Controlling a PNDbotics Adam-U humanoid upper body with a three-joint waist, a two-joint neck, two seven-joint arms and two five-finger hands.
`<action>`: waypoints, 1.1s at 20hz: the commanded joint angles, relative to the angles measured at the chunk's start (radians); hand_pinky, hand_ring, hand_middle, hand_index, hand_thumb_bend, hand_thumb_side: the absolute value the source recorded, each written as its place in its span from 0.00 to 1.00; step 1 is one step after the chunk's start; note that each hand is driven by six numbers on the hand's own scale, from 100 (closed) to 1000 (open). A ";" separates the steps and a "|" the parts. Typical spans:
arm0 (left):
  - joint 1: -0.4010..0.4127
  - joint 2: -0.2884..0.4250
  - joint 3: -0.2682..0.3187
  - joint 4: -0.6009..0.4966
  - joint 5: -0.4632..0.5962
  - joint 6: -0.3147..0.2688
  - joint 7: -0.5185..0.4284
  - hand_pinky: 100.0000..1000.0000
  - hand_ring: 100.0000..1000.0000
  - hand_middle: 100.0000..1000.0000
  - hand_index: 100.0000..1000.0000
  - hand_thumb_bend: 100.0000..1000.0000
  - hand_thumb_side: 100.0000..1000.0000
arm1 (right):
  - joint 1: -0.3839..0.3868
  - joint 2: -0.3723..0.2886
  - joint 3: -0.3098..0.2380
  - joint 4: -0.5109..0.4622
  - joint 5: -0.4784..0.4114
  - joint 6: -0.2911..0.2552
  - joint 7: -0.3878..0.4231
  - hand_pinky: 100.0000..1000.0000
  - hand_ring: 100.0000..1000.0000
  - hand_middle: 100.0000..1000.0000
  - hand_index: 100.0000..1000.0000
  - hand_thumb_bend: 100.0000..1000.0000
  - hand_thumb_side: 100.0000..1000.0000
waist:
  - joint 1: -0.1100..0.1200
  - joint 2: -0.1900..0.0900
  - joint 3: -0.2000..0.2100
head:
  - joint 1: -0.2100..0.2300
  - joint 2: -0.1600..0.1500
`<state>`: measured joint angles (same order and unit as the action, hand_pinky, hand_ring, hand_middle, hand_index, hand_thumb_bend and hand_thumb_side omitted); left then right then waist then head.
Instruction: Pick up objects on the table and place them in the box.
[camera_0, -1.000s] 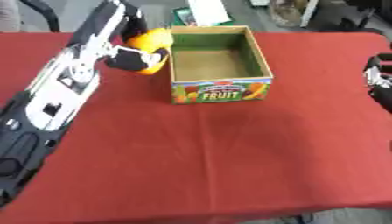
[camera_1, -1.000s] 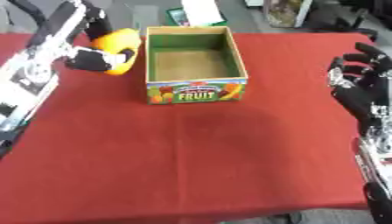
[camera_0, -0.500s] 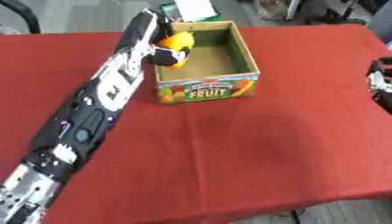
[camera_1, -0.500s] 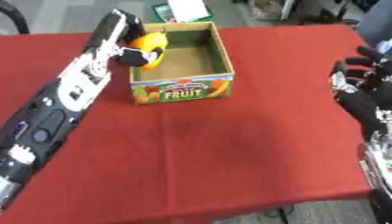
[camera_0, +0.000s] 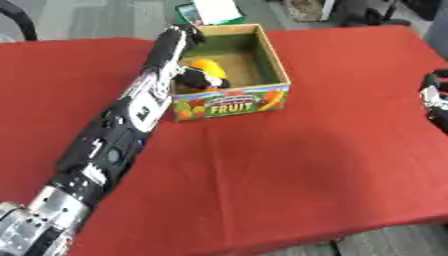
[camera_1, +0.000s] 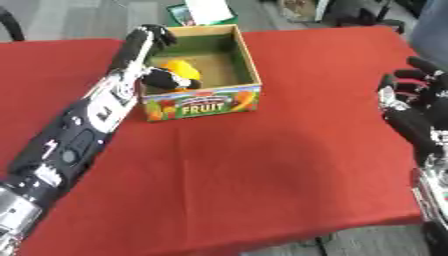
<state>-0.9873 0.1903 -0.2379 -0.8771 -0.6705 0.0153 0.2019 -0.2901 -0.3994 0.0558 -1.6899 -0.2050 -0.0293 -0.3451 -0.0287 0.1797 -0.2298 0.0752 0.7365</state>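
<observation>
Inside box (camera_0: 274, 65) | left hand (camera_1: 166, 78) grips orange object (camera_1: 181, 68) | right hand (camera_1: 413, 111) idle (fingers spread)

Left arm (camera_0: 114, 145): black shell, silver-white panels, round joint caps. Right hand (camera_1: 416, 110): black, silver joints.

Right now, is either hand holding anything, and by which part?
The left hand holds the orange object from its near side, inside the box. The right hand is open and empty.
</observation>
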 joint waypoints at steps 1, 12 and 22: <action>-0.015 0.019 0.002 -0.055 0.014 -0.015 0.008 0.60 0.64 0.59 0.66 1.00 0.38 | -0.009 -0.012 -0.007 -0.009 -0.010 -0.003 0.002 0.59 0.58 0.60 0.79 0.09 0.01 | -0.003 -0.017 0.005 | -0.005 -0.005; 0.201 0.210 -0.029 -0.577 0.418 0.128 0.035 0.56 0.57 0.52 0.62 0.71 0.32 | 0.001 -0.010 -0.015 0.000 -0.007 -0.008 -0.005 0.59 0.58 0.59 0.79 0.09 0.01 | -0.007 -0.022 0.093 | -0.045 -0.006; 0.548 0.325 0.066 -0.841 0.687 0.160 0.107 0.53 0.55 0.50 0.60 0.65 0.26 | 0.002 -0.013 -0.024 -0.001 -0.007 -0.013 -0.014 0.59 0.58 0.59 0.79 0.09 0.01 | -0.014 -0.020 0.158 | -0.075 -0.012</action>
<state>-0.4315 0.4853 -0.1935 -1.6854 -0.0108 0.1778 0.2919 -0.2798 -0.3923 0.0430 -1.6793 -0.2050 -0.0402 -0.3555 -0.0450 0.1753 -0.0716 0.0055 0.7362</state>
